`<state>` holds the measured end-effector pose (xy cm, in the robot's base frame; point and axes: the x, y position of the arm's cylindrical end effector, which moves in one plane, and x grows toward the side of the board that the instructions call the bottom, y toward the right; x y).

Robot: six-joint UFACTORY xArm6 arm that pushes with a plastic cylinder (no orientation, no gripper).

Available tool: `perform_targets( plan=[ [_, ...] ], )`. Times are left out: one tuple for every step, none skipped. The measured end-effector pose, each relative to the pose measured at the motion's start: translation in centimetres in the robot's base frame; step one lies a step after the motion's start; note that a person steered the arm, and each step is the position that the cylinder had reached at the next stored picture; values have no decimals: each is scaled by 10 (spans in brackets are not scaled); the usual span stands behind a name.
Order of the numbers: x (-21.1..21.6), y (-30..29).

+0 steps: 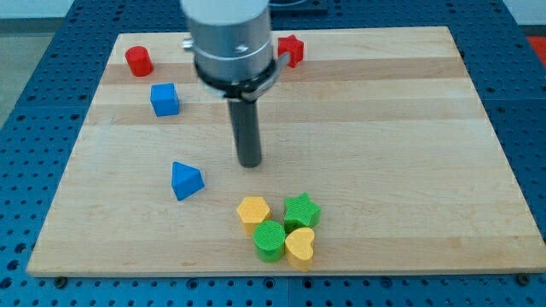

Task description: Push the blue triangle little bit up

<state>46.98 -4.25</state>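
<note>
Currently, tip (249, 164) sits right of and slightly above the blue triangle (186, 181), apart from it — wrong side for an upward push.
No jaws on this rig, just the rod; triangle lies on the surface (384, 153), down-left of the tip, so the tip likely needs to get below it.

Block: blue triangle (186, 181), small wedge
Pose: flat on the board, point facing the view's right
Spot: left-center, nothing touching it

pale wood board (384, 128), matt plastic-looking blue triangle (185, 181)
</note>
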Motion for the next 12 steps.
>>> perform_targets(
  plan=[
    [6,-7],
    [41,-30],
    [86,-53],
    [122,-72],
    [117,-88],
    [107,-104],
    [96,-102],
    [84,-102],
    [21,-73],
    [-35,-37],
    [-38,-37],
    [15,-66]
  ],
)
